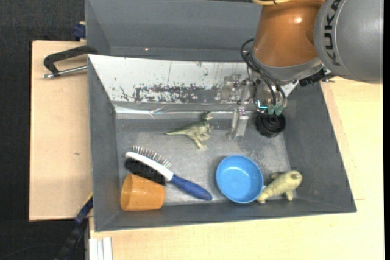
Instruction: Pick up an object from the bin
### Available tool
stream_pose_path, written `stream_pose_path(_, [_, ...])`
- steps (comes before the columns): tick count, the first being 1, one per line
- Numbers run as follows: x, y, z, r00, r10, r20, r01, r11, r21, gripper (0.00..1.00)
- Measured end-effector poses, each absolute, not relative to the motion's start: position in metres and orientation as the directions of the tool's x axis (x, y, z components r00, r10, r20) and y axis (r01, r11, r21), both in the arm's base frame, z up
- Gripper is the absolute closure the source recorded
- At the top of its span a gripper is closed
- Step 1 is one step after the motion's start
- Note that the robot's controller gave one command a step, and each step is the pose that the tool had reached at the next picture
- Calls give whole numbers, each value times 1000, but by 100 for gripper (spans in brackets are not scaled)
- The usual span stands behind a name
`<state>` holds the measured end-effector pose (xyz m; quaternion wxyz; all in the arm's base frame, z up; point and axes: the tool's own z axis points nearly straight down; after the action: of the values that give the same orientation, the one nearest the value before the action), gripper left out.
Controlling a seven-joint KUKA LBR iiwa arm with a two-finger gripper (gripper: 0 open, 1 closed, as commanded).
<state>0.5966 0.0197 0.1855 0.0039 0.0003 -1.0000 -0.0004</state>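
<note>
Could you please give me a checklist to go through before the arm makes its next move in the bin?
1. Gripper is down near the bin floor, towards the back wall: ok.
2. Green dinosaur, the nearest toy, lies just left of the gripper and apart from it: ok.
3. Blue bowl sits nearer the front, clear of the gripper: ok.
4. Brush and orange cup lie at the front left, out of the way: ok.
5. Black round thing right of the gripper, loose or part of the robot: cannot tell.
</note>
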Motion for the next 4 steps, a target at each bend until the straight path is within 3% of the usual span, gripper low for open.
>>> stream_pose_path(1, [499,12,68,-912,-409,7,-409,912,4,0])
stream_pose_path(2, [495,-4,101,-738,-675,-7,-675,738,-4,0])
stream_pose_path(3, [498,-10,101,-490,-872,-7,-872,490,-5,0])
stream_pose_path(4, [501,-22,70,-536,-844,-2,-844,536,1,0])
